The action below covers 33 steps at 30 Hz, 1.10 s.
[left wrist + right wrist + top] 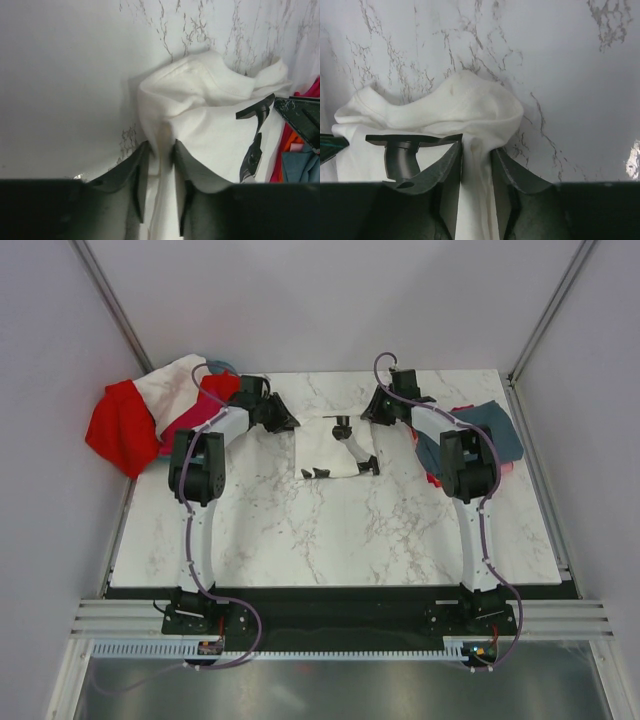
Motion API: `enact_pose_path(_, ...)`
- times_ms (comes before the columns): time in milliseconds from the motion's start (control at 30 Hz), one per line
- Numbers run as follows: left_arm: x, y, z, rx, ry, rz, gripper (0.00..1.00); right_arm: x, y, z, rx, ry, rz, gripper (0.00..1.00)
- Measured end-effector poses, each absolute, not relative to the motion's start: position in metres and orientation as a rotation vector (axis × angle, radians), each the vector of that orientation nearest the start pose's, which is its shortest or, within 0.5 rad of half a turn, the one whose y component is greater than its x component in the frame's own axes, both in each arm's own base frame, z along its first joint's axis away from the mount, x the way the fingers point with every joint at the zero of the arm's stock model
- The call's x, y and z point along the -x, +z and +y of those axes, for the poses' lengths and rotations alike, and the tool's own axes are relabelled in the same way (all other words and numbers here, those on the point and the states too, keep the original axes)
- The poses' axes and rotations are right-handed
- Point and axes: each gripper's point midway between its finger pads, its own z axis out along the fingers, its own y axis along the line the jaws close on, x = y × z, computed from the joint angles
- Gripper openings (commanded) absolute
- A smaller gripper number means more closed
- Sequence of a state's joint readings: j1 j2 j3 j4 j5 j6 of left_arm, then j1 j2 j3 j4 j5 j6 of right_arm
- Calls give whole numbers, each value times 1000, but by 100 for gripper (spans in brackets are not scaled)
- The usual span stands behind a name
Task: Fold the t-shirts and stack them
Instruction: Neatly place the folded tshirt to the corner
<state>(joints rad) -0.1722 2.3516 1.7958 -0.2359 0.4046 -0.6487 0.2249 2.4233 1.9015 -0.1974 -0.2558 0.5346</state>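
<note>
A white t-shirt [325, 445] with a black print lies folded in a square at the middle back of the marble table. My left gripper [287, 422] is shut on its far left edge, and the cloth is pinched between the fingers in the left wrist view [160, 150]. My right gripper [374, 412] is shut on its far right edge, as the right wrist view [477, 147] shows. The shirt [200, 100] sags in folds between the two grippers [450, 105]. A red shirt [118, 420], a white one [170, 380] and a magenta one [195, 418] lie heaped at the back left. A slate grey-blue shirt [492, 428] lies over a coral pink one [434, 478] at the right.
A teal shirt peeks out behind the left heap. Grey walls close in the table on three sides. The marble table [330, 530] stretches from the white shirt to the arm bases.
</note>
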Motion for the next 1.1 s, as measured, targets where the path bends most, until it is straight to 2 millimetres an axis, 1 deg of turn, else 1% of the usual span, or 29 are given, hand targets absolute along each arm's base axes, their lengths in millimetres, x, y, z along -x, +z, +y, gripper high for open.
enact_pose_path(33, -557, 36, -191, 375, -860, 2428, 24, -587, 31, 201, -227, 676, 2347, 24)
enact_pose_path(100, -558, 30, -192, 372, -861, 2429, 22, -588, 27, 202, -235, 687, 2350, 13)
enact_pose_path(133, -560, 29, -194, 364, -871, 2422, 21, -589, 26, 203, -235, 699, 2347, 4)
enact_pose_path(167, -561, 29, -196, 357, -878, 2413, 21, -590, 26, 204, -239, 706, 2346, 1)
enact_pose_path(267, -566, 32, -201, 335, -899, 2383, 22, -590, 27, 205, -244, 717, 2346, 0)
enact_pose_path(300, -568, 34, -201, 331, -906, 2366, 20, -590, 27, 205, -247, 718, 2345, 0)
enact_pose_path(333, -569, 34, -202, 330, -910, 2355, 11, -590, 27, 205, -248, 718, 2346, 0)
enact_pose_path(400, -569, 34, -202, 332, -913, 2336, 2, -590, 27, 205, -249, 719, 2346, 0)
enact_pose_path(500, -565, 33, -201, 335, -912, 2333, 2, -587, 28, 205, -251, 719, 2347, 0)
enact_pose_path(633, -560, 44, -201, 328, -916, 2318, 2, -573, 31, 202, -257, 712, 2374, 0)
enact_pose_path(767, -545, 64, -202, 319, -919, 2300, 2, -556, 45, 200, -253, 717, 2389, 0)
enact_pose_path(833, -537, 78, -202, 313, -910, 2285, 2, -546, 58, 199, -246, 724, 2384, 0)
enact_pose_path(867, -533, 88, -202, 306, -909, 2272, 2, -541, 66, 199, -239, 727, 2380, 0)
enact_pose_path(967, -519, 122, -206, 276, -915, 2225, 2, -526, 97, 196, -217, 732, 2349, 0)
enact_pose_path(1100, -496, 181, -215, 219, -923, 2128, 2, -501, 153, 189, -189, 739, 2266, 0)
